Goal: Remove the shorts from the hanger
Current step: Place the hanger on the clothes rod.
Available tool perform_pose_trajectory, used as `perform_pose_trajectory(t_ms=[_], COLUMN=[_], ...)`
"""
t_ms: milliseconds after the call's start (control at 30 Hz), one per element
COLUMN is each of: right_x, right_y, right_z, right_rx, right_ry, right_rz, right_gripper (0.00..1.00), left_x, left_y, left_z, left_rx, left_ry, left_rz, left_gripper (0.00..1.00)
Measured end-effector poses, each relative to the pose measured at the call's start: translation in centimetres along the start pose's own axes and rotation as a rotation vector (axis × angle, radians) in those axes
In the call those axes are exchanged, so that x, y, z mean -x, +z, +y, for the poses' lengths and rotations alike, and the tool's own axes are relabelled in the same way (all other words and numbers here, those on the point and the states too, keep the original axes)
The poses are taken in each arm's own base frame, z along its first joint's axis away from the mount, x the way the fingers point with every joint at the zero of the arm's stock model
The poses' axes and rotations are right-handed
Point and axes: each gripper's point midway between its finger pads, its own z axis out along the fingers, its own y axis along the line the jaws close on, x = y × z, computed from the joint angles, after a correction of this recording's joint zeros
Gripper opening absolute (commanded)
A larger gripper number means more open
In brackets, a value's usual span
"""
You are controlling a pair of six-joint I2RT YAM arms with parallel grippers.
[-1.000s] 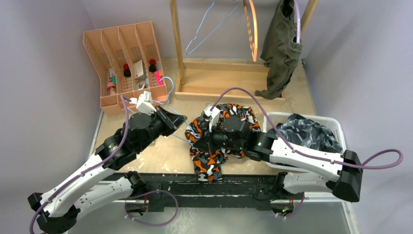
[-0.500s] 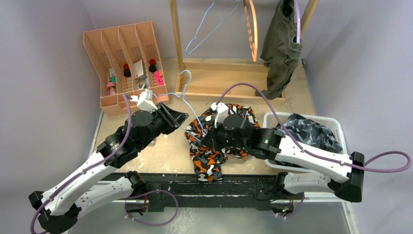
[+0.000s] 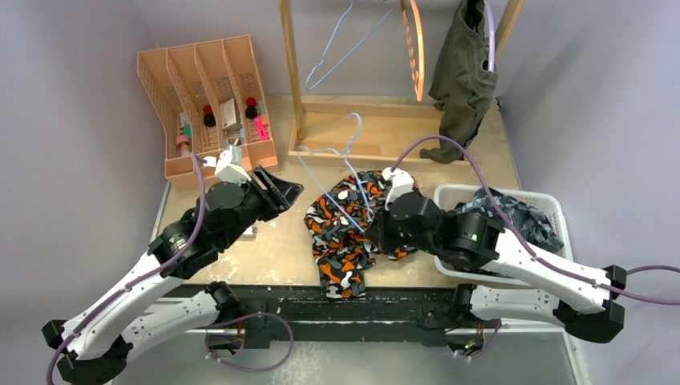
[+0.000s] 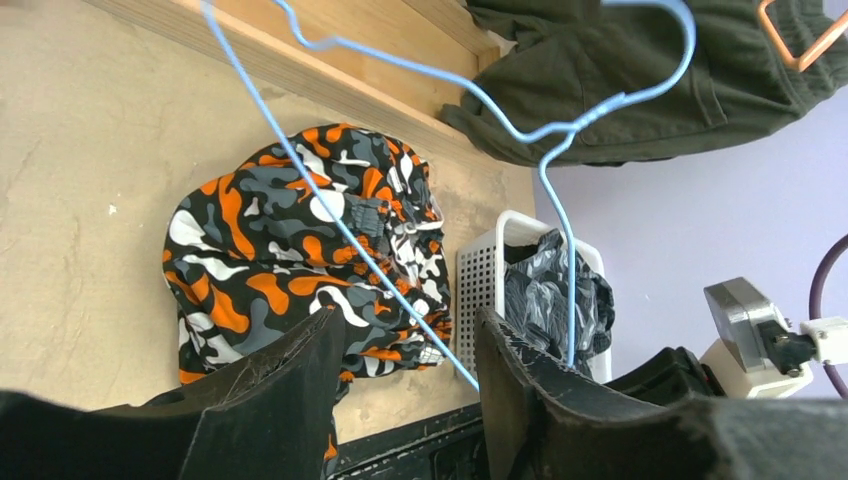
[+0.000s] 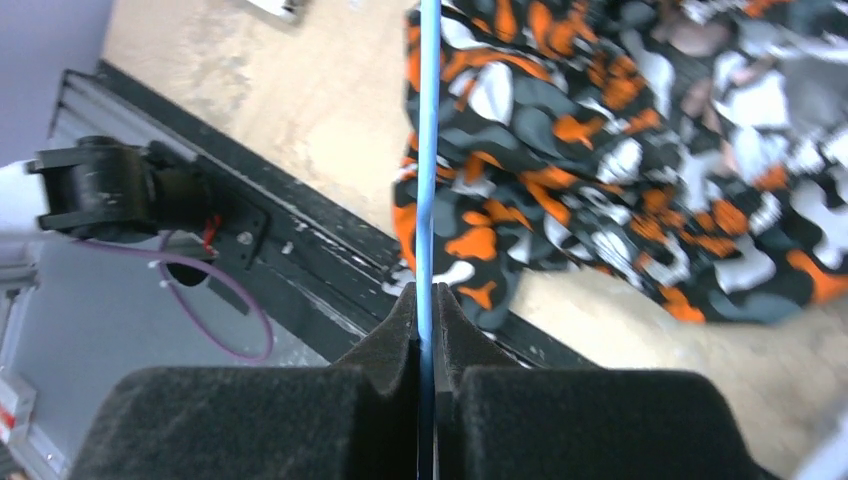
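Shifting rightward and upward over the last second, the blue hanger [image 5: 428, 150] is drawing away from the camouflage shorts [image 3: 346, 228], and the left gripper [image 4: 408, 335], pinched shut a second ago, is spreading its fingers. Those shorts are lying in a crumpled heap on the table [image 3: 273, 249], between the two arms and just beside the white basket [image 3: 446, 191]. The wire is crossing above them and looks to be free of the cloth, though its low end near the heap is hard to read. The right gripper [image 5: 427, 300] is clamping the hanger's wire tight between its pads and carrying it alone. The left gripper is hovering near the heap's left edge with its jaws apart and nothing between them.

Farther out, dark patterned shorts [image 3: 513, 216] are sitting in the basket. Olive shorts [image 3: 461, 76] are hanging at the right end of the wooden rack [image 3: 293, 80], so at least that pair is waiting.

To do this step well, I judge the right arm should be lifting the hanger straight up and clear, watching that the lower bar is not dragging a leg opening along. Thin wire can twist in a pinch grip, so a slow move is safer. The left arm is best staying wide and low, ready to pin the fabric if it starts rising, and out of the hook's swing.
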Motion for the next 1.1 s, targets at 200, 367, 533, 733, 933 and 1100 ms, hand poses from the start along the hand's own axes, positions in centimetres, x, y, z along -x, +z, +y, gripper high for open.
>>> perform_pose_trajectory(t_ms=[200, 367, 533, 733, 933, 1100], right_x=[-0.7, -0.6, -0.4, 1.5, 4.2, 6.3], right_y=[-3.1, -5.1, -6.4, -7.7, -7.9, -8.1], right_z=[-3.9, -6.1, -7.9, -8.9, -8.6, -8.0], right_rx=[-0.141, -0.229, -0.327, -0.411, -0.465, -0.482], right_ry=[0.095, 0.208, 0.276, 0.28, 0.232, 0.173], right_rz=[-0.015, -0.057, -0.09, -0.154, -0.213, -0.245], right_gripper=[0.0, 0.0, 0.0, 0.0, 0.0, 0.0], left_x=[0.6, 0.2, -0.5, -0.8, -1.1, -1.1], left_y=[-0.4, -0.1, 0.4, 0.6, 1.0, 0.8], left_z=[0.8, 1.3, 1.6, 2.0, 2.6, 2.9], left_rx=[0.042, 0.065, 0.083, 0.1, 0.159, 0.169], left_ry=[0.022, 0.043, 0.059, 0.068, 0.11, 0.121], left_rz=[-0.02, -0.006, 0.018, 0.034, 0.059, 0.062], left_gripper=[0.57, 0.68, 0.71, 0.75, 0.78, 0.79])
